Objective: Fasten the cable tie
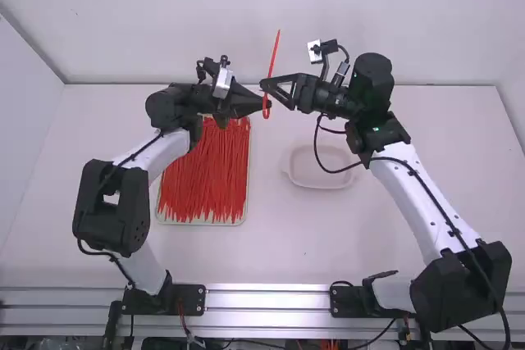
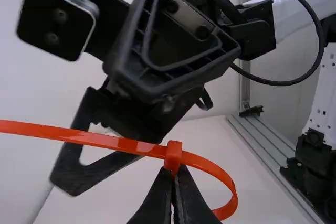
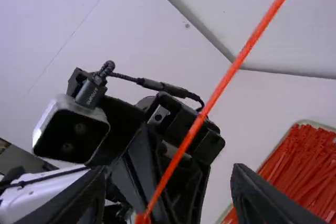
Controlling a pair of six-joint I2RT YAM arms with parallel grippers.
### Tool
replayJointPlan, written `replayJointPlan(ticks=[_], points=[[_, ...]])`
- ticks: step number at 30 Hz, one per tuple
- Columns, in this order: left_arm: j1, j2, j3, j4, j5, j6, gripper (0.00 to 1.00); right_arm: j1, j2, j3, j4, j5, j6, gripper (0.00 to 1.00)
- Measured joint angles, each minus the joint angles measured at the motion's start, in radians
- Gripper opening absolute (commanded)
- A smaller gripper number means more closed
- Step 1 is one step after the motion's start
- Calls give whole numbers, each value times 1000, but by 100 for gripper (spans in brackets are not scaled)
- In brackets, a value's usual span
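Note:
A red cable tie (image 1: 273, 51) is held above the table's far middle, its tail pointing up. My left gripper (image 1: 261, 105) is shut on the tie's square head (image 2: 172, 155), and a short loop (image 2: 227, 192) curls out beyond it. My right gripper (image 1: 267, 90) faces the left one from the right, tips almost touching it. Its fingers (image 3: 260, 198) stand wide apart and open, and the tie's strap (image 3: 226, 77) runs up between them without being pinched.
A tray (image 1: 201, 222) heaped with red cable ties (image 1: 207, 171) lies under the left arm. A white bowl (image 1: 320, 170) sits right of the tray, below the right arm. Bare table lies in front of both.

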Motion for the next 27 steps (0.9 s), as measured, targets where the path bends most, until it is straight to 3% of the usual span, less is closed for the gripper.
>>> replayJointPlan(ticks=[5,8,9,18,19,21,25,26,27], points=[[-16,0,0,-11,0,23,2,0,0,0,10,0,21,37],[-16,0,0,-11,-1,26,2,0,0,0,10,0,21,14],[-16,0,0,-11,-1,28,2,0,0,0,10,-1,23,0],[-16,1,0,-15,8,29,4,0,0,0,16,-9,24,0],[-16,1,0,-15,7,29,7,0,0,0,16,-9,24,0],[-16,1,0,-17,-3,26,25,0,0,0,15,-19,17,0],[-16,1,0,-41,-24,29,24,0,0,0,11,-26,10,0],[-16,1,0,-46,-27,29,27,0,0,0,10,-27,8,0],[-16,1,0,-53,-29,31,36,0,0,0,9,-26,6,0]])
